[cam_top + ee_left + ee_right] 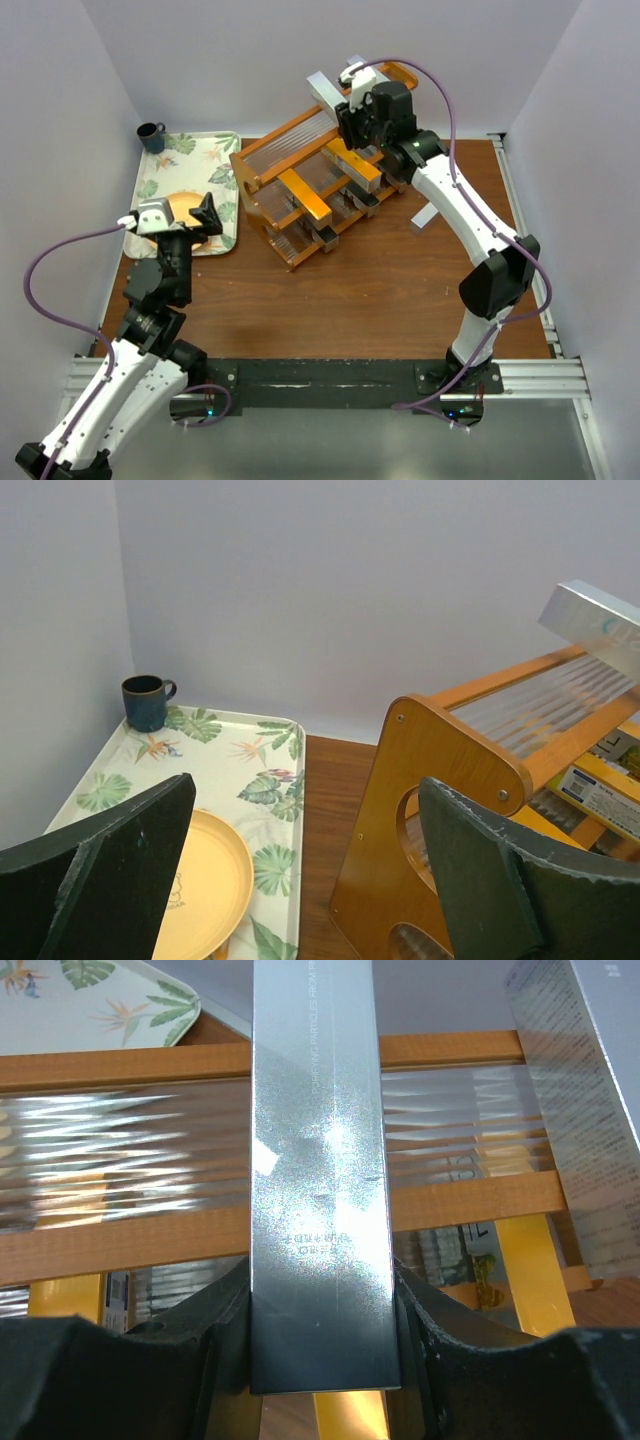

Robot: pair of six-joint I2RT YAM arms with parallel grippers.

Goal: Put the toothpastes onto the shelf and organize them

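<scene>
Right claw (320,1305) clamping silver toothpaste carton (318,1160), long axis pointing across shelf (120,1240) slats, left claw (308,810) spread wide

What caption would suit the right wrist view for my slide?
Right hand holding a silver toothpaste carton over a clear ribbed tier of the wooden shelf.

Your left arm (150,295) sits folded at the near left, its gripper (308,790) level, jaws spread wide with nothing between them. Your right arm (460,205) stretches far forward, elbow bent, wrist angled down, and its gripper (320,1295) clamps a silver toothpaste carton (318,1140) between both fingers.
</scene>
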